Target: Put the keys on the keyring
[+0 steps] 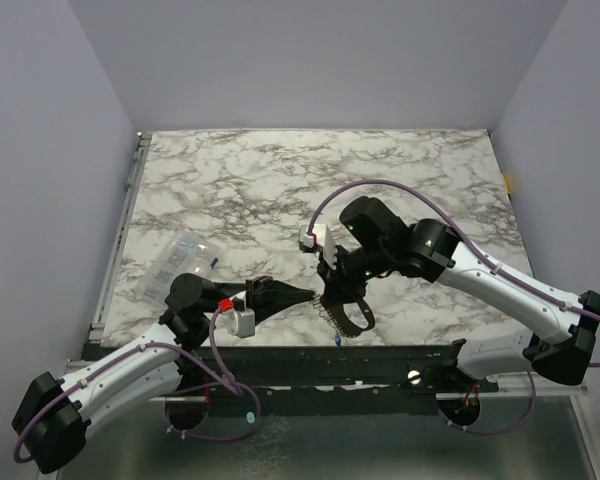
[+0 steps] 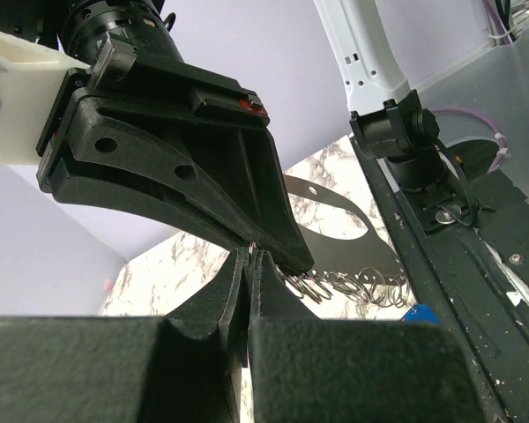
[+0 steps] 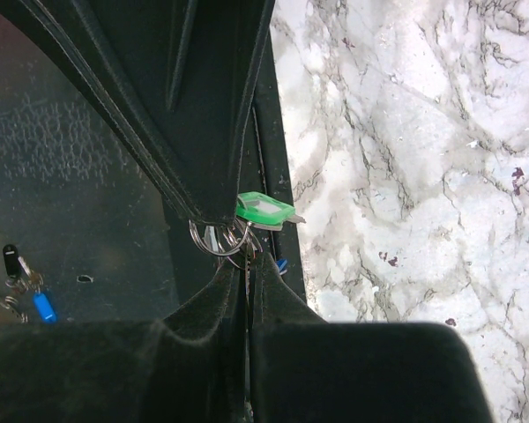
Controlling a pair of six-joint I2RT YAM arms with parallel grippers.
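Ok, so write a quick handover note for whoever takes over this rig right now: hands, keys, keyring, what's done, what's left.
Left hand: shut, tips at the small rings of the keyring.
Right hand: shut, tip to tip with the left one.
Green key: up at the rings between the hands; cannot tell if it is threaded on.
Blue key: hangs from the far end of the keyring, below the hands.
Done: blue key is on the keyring.
Left: check the green key, then add any other keys left.
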